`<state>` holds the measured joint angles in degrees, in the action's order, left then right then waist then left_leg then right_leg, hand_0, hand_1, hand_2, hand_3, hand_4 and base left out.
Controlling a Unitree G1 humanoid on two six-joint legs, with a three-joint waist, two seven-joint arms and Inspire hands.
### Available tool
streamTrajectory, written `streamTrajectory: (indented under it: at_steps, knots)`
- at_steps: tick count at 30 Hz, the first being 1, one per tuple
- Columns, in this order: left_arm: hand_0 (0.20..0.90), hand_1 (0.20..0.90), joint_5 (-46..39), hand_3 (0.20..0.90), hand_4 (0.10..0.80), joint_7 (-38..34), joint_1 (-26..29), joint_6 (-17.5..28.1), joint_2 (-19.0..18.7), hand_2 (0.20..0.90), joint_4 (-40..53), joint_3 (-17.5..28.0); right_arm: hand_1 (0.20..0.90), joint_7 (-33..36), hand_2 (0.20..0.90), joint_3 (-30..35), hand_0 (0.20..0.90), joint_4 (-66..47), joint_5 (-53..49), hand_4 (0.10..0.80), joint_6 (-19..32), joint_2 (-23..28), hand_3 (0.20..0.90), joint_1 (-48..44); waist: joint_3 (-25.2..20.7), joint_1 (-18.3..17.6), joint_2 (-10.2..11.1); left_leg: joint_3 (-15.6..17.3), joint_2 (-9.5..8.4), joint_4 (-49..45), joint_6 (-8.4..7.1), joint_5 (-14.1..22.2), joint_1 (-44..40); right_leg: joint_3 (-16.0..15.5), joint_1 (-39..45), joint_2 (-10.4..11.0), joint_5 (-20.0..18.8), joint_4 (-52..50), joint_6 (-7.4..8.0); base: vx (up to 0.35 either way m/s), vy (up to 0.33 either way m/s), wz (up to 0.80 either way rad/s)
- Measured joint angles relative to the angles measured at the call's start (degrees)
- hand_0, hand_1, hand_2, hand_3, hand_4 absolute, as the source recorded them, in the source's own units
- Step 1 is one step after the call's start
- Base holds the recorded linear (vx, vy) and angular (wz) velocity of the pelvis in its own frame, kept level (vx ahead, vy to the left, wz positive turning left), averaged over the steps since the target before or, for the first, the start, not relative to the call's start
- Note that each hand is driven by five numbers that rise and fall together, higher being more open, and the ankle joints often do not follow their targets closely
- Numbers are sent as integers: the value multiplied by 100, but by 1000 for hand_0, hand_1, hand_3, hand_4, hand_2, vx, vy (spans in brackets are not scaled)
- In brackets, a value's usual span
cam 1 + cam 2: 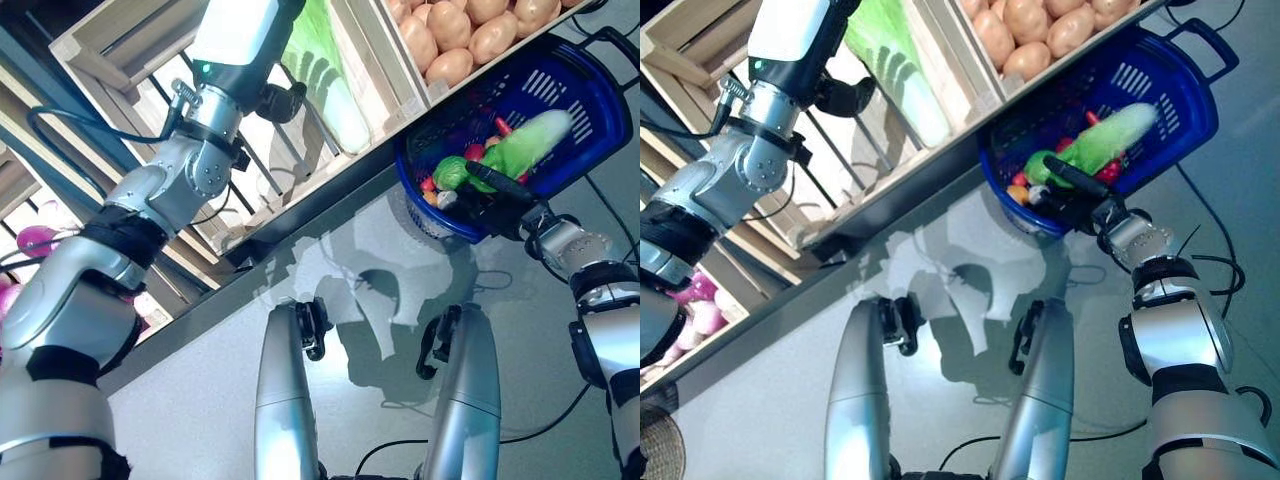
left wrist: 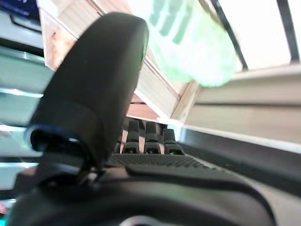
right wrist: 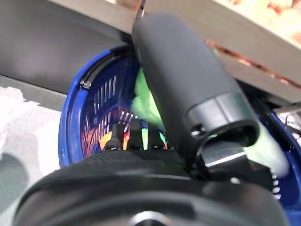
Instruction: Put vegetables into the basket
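Observation:
A blue plastic basket (image 1: 590, 110) stands beside the wooden shelf. In it lie a long pale-green cabbage (image 1: 525, 140), a darker green vegetable (image 1: 450, 172) and small red and orange pieces. My right hand (image 1: 490, 200) is open inside the basket, with the thumb (image 3: 188, 94) lying over the cabbage. My left hand (image 1: 280, 100) is raised to a wooden crate holding another pale-green cabbage (image 1: 330, 80). That hand is open, its fingers (image 2: 146, 136) straight and short of the cabbage (image 2: 188, 42).
A crate of potatoes (image 1: 460, 35) stands next to the cabbage crate, just above the basket. Purple vegetables (image 1: 35, 240) lie on a lower shelf at the left. A dark ledge (image 1: 330, 200) runs along the shelf's front, with grey floor below.

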<state>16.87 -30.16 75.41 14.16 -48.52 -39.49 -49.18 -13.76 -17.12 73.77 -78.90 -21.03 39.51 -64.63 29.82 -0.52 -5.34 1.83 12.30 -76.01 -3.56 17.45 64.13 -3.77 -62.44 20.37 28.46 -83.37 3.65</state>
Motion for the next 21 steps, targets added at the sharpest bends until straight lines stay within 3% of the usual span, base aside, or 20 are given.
streamTrajectory:
  at_steps: [4,8,12,15,21]
  knots:
    - [900,900,194,900,800,-267,158,-102,-50,900,-144,-213,900,-154,900,-3,900,-7,60,800,-142,85,900,-4,-1,-5,2,32,62,-2,6,2,-1,-8,6,-7,0,3,1,0,0,0]
    - [900,900,519,900,800,-460,221,-242,-81,900,-227,-340,900,-220,900,-367,900,-202,1149,800,-130,128,900,-9,-1,-14,3,39,70,0,14,7,-34,-8,41,-8,-4,14,10,0,0,0]
    - [900,900,1084,900,800,-527,373,-279,-274,900,-223,-834,900,-220,900,-691,900,-220,1606,800,-127,206,900,-25,-2,-21,5,45,78,6,23,13,-100,0,107,-14,0,34,2,4,8,-1]
    - [900,900,1744,900,800,-523,637,-325,-638,900,-83,-1466,900,-220,900,-861,900,-478,1599,800,-116,319,900,-30,-3,-51,5,142,215,12,43,22,-121,1,115,-30,-3,60,9,16,50,-5]
    - [900,900,2221,900,800,-112,925,-398,-846,900,138,-2074,900,-264,900,-998,900,-1014,1591,800,-105,429,900,-24,-2,-138,6,247,281,47,86,61,-134,30,90,-50,-29,145,63,-13,66,-5]
